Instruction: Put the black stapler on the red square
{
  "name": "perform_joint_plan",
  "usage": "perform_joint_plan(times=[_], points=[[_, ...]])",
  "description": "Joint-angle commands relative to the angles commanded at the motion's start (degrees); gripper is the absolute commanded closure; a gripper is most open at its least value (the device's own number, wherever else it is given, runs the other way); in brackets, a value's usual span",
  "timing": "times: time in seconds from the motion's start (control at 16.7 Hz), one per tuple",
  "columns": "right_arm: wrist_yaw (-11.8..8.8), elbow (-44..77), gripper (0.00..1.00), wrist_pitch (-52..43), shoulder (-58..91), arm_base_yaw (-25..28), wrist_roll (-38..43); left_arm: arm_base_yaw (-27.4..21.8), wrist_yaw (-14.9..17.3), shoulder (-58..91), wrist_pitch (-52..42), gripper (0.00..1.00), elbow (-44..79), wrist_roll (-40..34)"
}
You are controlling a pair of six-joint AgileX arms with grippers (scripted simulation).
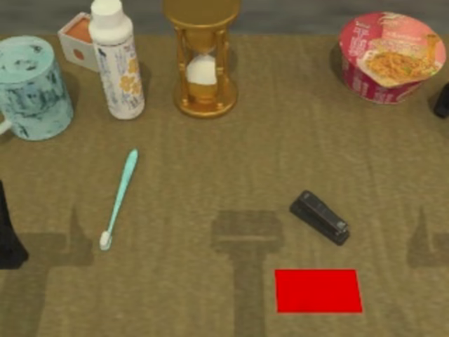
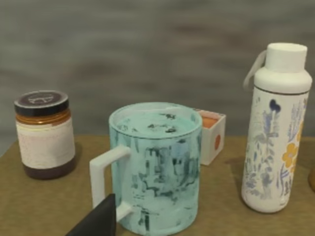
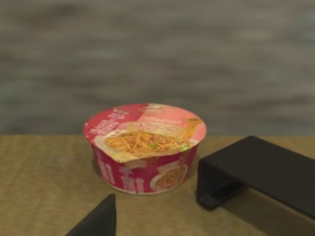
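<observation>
Top view, far left: black left arm (image 1: 10,239) parked at the counter's left edge; fingers' state cannot be told.
Back left: mottled turquoise mug (image 1: 28,88), white floral bottle (image 1: 118,60), small white-and-orange box (image 1: 78,38).
Left of centre: pale teal toothbrush (image 1: 119,199) lying flat on the tan woven counter (image 1: 210,168).
Back centre: gold hourglass (image 1: 202,60).
Right of centre: small dark-grey wedge-shaped black stapler (image 1: 320,217), lying diagonally, near but apart from the red square.
Front right: flat bright red square (image 1: 318,291), bare.
Back right: pink noodle cup (image 1: 390,56).
Far right: black object (image 1: 442,102) at the edge; right arm out of view; fingers cannot be told.
</observation>
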Motion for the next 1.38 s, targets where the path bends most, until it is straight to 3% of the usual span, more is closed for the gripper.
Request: perform_joint_plan(times=[0.3,0.54,1.38], points=[[-0.2,3.5,0.0,-2.5,3.5,1.3,-0.6,0.0,0.0,0.0,0.0,0.0,0.0,0.0],[-0.3,16.3,0.0,-11.0,16.5,5.2,-2.7,0.0,0.0,0.0,0.0,0.0,0.0,0.0],[-0.1,83.5,0.0,-57.7,99.3,24.5,-13.5,0.0,0.0,0.0,0.0,0.0,0.0,0.0]])
